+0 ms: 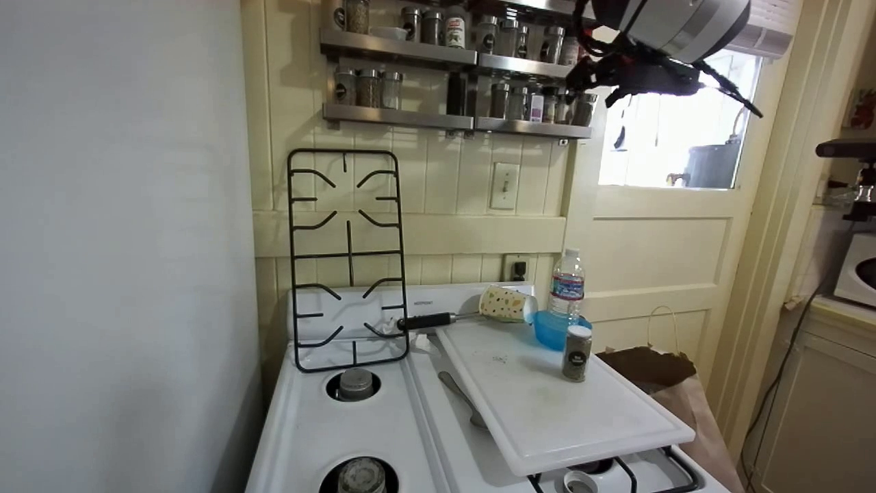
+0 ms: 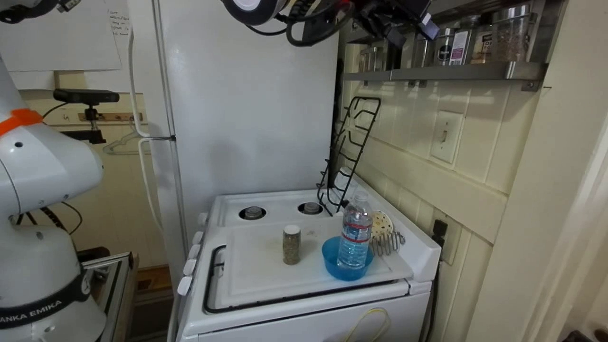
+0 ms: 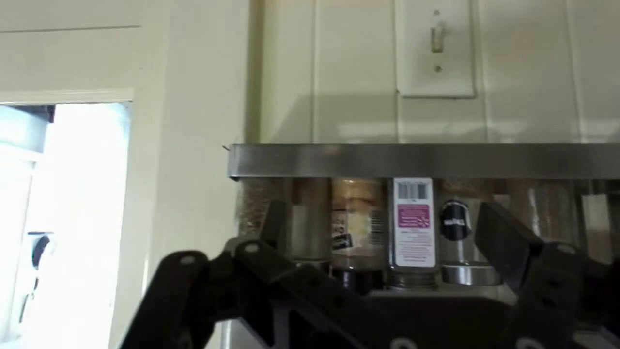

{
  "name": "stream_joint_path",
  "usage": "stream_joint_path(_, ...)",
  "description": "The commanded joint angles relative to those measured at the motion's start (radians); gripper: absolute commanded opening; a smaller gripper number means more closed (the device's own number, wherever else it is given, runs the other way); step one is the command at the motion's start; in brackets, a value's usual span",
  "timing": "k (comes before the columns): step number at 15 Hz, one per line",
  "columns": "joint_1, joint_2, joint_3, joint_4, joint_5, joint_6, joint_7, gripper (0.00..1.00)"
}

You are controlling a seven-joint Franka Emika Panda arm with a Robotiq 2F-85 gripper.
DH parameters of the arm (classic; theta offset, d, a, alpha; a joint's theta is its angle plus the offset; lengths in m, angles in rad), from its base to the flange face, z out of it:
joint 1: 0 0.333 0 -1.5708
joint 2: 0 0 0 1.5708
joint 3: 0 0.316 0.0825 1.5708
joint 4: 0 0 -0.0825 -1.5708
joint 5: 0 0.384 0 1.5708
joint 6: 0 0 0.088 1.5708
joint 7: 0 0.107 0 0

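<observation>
Spice jars (image 3: 413, 223) on steel shelf (image 3: 421, 161), gripper (image 3: 385, 220) close by — 2 jaws parted wide

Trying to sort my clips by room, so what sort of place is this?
A kitchen, most likely a home one: a white stove stands beside a refrigerator, and spice jars line metal wall shelves.

Spice jars (image 3: 413, 223), clear, sev. labeled, stdg upright in row on lwr metal shelf (image 3: 421, 161).
</observation>
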Motion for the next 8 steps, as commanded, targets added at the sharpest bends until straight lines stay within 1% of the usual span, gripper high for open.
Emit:
stream_joint_path(1, 0.028, -0.078, -0.103, -0.096, -0.012, -0.045, -0.179, 1.00)
stream_joint_path(2, 0.037, -0.070, -0.129, -0.101, -0.018, -0.036, -0.244, 1.00)
stream_joint_path(3, 0.031, -0.057, -0.138, -0.107, -0.033, 0.017, -0.303, 1.00)
stream_joint_path(4, 0.043, -0.038, -0.159, -0.101, -0.026, 0.027, -0.364, 1.00)
stream_joint_path(6, 0.009, -0.005, -0.154, -0.094, -0.043, 0.070, -0.393, 1.00)
stream_joint_path(7, 0.015, -0.024, -0.151, -0.080, -0.019, 0.024, -0.353, 1.00)
stream_joint_path(8, 0.010, -0.015, -0.154, -0.080, -0.022, 0.037, -0.370, 1.00)
